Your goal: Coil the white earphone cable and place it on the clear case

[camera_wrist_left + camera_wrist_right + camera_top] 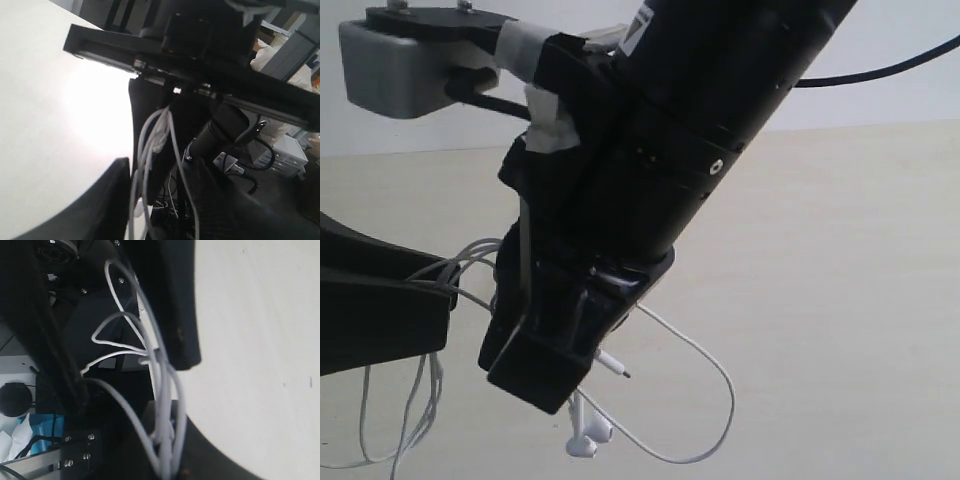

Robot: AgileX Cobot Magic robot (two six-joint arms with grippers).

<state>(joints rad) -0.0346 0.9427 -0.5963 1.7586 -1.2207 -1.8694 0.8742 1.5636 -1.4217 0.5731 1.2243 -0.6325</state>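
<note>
White earphone cable (585, 438), black arm (660, 180), grey camera (395, 70), beige table (840, 300)

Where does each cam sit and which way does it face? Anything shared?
Exterior: off the arms, close in, looking slightly down over the table. The right arm fills the frame, with the right gripper pointing down and the left gripper at the left edge.
Left wrist: wrist-mounted, facing the right arm and the room beyond. Black fingers and a slide rail show.
Right wrist: wrist-mounted, facing the table and lab clutter. A black finger shows.
Shared: all three see strands of the white earphone cable.
</note>
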